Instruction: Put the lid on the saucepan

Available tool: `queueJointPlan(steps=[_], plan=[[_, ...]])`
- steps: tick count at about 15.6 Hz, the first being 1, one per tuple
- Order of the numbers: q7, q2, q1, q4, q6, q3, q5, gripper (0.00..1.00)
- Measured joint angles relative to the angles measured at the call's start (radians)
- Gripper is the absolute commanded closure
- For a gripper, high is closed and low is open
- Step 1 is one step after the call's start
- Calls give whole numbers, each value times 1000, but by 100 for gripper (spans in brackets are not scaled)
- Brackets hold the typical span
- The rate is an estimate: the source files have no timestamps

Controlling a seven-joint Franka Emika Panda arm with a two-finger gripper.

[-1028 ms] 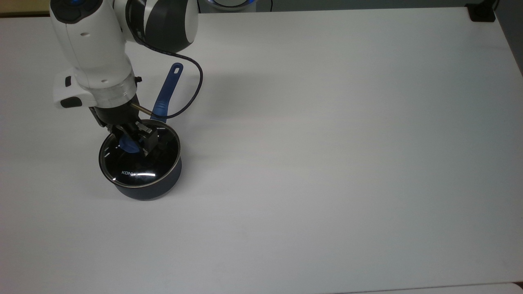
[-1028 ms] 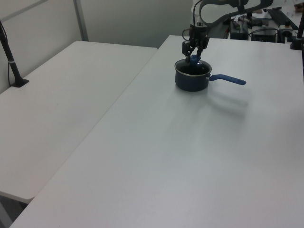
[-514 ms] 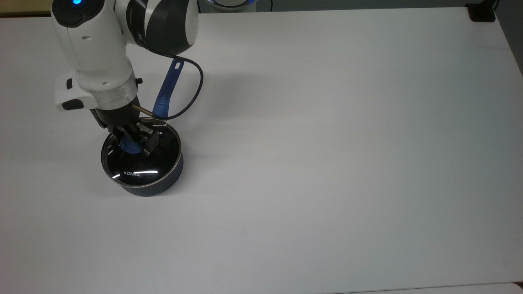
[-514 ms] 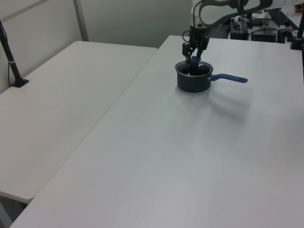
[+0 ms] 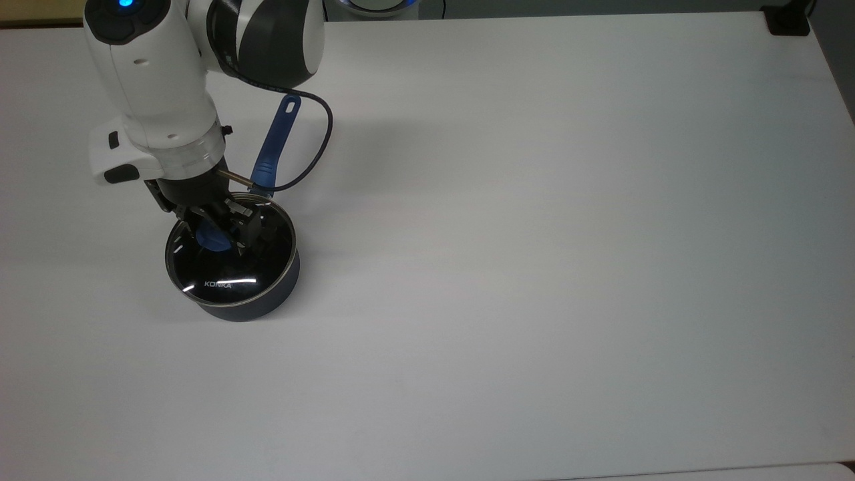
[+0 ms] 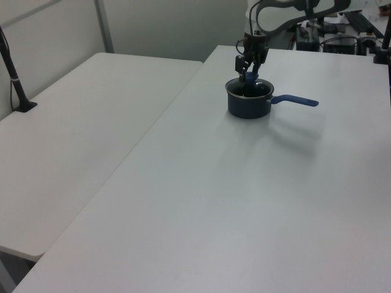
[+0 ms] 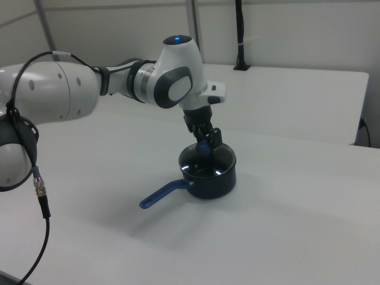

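The saucepan (image 5: 248,308) stands at the top view's left, its blue handle (image 5: 274,141) pointing toward the far edge. The glass lid (image 5: 224,270) lies flat on its rim, white lettering toward the near side. My gripper (image 5: 217,234) hangs straight down over the lid's blue knob (image 5: 211,239), holding it, with a finger on each side of it. In the left view the gripper (image 6: 250,68) is just above the saucepan (image 6: 247,107). In the right view the gripper (image 7: 206,144) stands over the lid (image 7: 208,167), and the handle (image 7: 161,194) points to the right view's left.
The white table (image 5: 534,234) spreads wide to the top view's right. A second table (image 6: 73,140) adjoins at the left view's left, with a black post (image 6: 13,76) clamped to it. A dark cable (image 5: 320,143) loops off my wrist above the handle.
The lid settled level on the rim and the saucepan shifted slightly toward the top view's right. My wrist has kept its height while the lid stays put.
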Motion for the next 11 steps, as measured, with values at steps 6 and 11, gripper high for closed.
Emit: queueJointPlan(steps=[6,11], plan=[[-50,0,1,0,0,0,-6,53],[-74,0,1,-1,0,-3,-6,42]])
